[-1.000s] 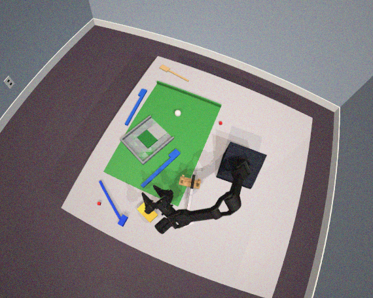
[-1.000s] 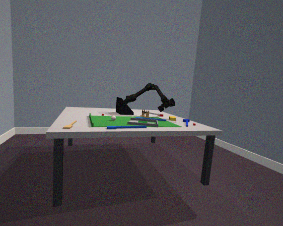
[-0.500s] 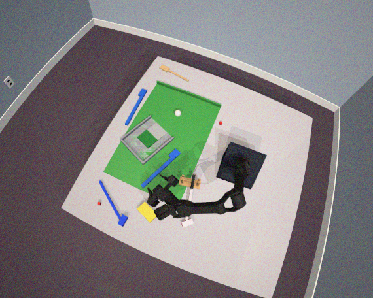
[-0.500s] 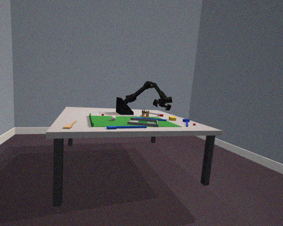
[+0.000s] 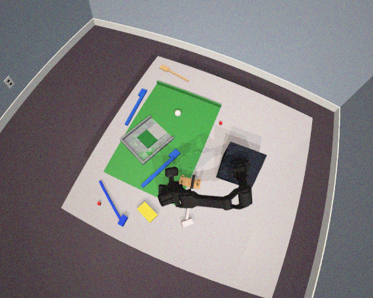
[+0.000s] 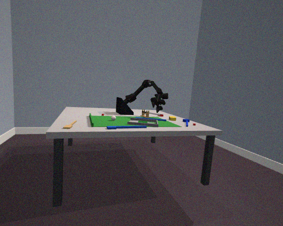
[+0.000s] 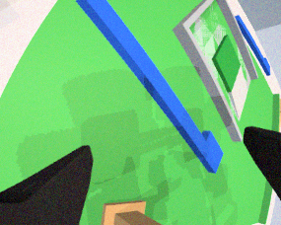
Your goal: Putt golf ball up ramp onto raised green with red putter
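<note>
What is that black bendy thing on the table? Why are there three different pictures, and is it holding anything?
The black bendy thing is a robot arm standing on a table. One picture looks down from high above. One looks from across the room. The last comes from a little camera on the arm's wrist, so you see its claw as two black points at the sides. The claw is open and holds nothing.

On the table lies a green mini-golf mat with a white golf ball and a grey-framed raised green. There are also blue putters, a yellow block and a small wooden frame.
</note>
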